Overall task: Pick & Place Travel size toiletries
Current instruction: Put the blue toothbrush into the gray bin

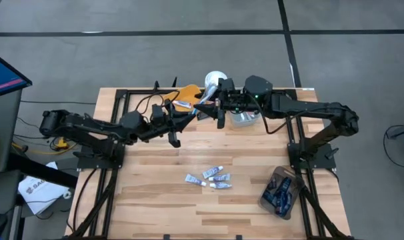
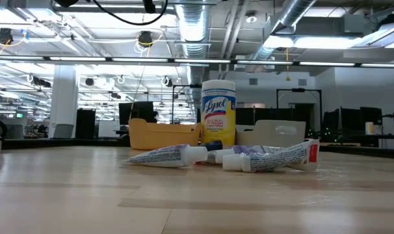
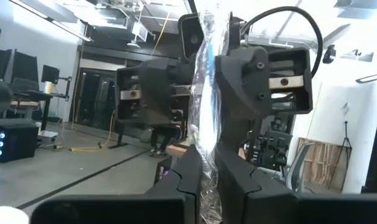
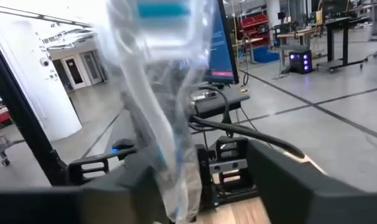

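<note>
Both arms meet at the table's back, left gripper (image 1: 189, 116) pinched shut on a crinkly clear plastic bag (image 3: 206, 93) and right gripper still closing on it, so I reckon they must spread it open before the small white-and-blue tubes (image 1: 209, 179) go in.

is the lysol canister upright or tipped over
Upright. In the low view the canister stands on its base, white lid on top, behind the toiletry tubes lying flat.

Table (image 1: 155, 200): pale wood planks, smooth, faint sheen. Tubes (image 2: 249, 158): soft glossy plastic, crinkled. Bag (image 3: 207, 118) between grippers: clear, shiny, wrinkled film. Canister (image 2: 218, 114): glossy printed label, white plastic lid. Yellow bin (image 2: 161, 134): matt plastic.
</note>
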